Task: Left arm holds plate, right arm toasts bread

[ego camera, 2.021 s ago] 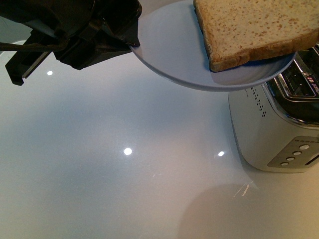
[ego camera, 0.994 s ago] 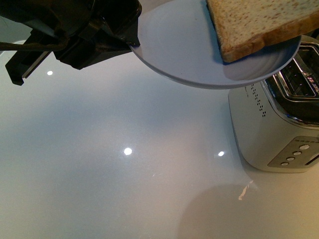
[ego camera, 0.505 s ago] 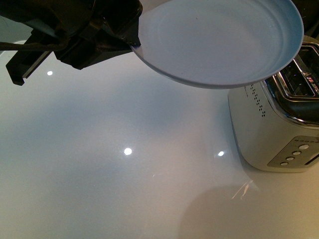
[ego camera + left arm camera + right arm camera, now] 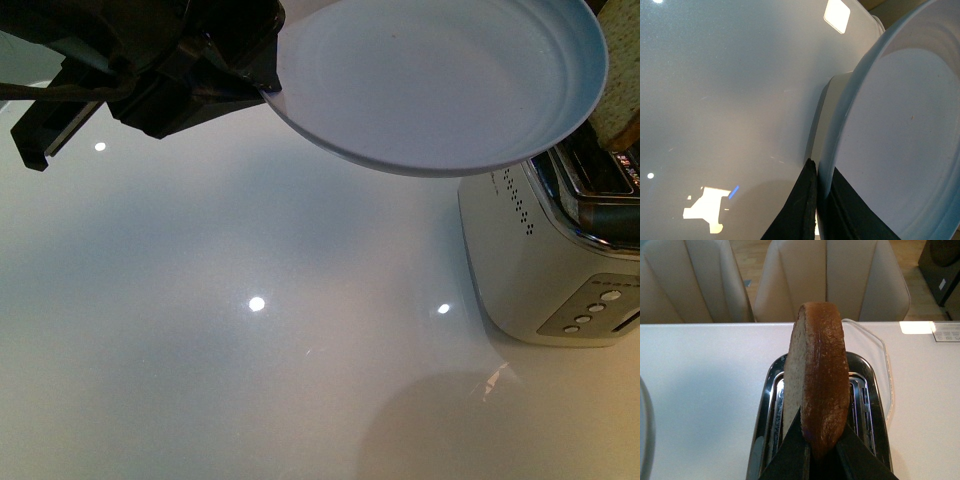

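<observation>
1. Worktop point(image 4: 200, 350): white and glossy, with small bright spots of reflected light. It carried the toaster at the robot's right.

2. Chairs point(image 4: 830, 280): two beige upholstered backs stood beyond the far edge of the worktop, seen in the right wrist view only.

3. Toaster point(image 4: 530, 270): brushed silver body with a polished chrome top and two long slots. It had rows of small holes on its side and a panel of round buttons point(image 4: 590, 310) on the near face. It stood upright on the worktop, partly under the plate's rim.

4. Plate point(image 4: 440, 80): round, shallow and pale grey-blue, with a raised rim and nothing on it. It was held in the air above the worktop, tilted slightly, with its far rim overlapping the toaster top in the front view.

5. Left tool point(image 4: 265, 88): black and angular, closed narrow onto the plate's near rim. Its dark fingers point(image 4: 807, 210) pinched the edge from both sides.

6. Bread point(image 4: 817, 385): one wholemeal slice with a brown crust, standing on edge directly over the toaster's slots, just past the plate's rim point(image 4: 620, 90). Its lower edge had not yet entered a slot.

7. Right tool point(image 4: 820, 455): two dark fingers clamped on the near end of the bread, one on each face.
</observation>
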{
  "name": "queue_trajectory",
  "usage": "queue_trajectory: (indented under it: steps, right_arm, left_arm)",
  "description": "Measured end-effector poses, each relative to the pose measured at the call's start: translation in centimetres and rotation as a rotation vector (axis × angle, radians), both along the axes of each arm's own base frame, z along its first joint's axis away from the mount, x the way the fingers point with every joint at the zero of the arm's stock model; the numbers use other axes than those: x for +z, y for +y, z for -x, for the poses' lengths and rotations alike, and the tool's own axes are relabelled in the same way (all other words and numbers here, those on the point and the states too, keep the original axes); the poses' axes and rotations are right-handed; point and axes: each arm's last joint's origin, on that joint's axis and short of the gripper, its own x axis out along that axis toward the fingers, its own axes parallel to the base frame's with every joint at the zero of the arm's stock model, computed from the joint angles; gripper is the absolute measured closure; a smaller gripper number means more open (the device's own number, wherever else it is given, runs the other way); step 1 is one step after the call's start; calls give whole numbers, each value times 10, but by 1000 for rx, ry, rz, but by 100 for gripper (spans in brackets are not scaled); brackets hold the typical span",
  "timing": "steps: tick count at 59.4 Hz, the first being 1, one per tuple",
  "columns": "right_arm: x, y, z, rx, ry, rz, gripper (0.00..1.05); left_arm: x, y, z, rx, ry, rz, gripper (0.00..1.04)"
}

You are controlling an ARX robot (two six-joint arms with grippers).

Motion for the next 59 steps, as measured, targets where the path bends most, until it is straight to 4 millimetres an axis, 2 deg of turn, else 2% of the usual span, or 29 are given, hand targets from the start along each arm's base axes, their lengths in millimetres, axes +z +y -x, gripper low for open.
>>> queue_trajectory:
  steps: [47, 59]
  right_arm:
    - [-32, 11, -17, -17, 86, 115, 101]
    - [-33, 12, -14, -18, 87, 118, 101]
  left_arm:
    - [0, 0, 0, 0, 0, 0, 102]
    - [0, 0, 0, 0, 0, 0, 102]
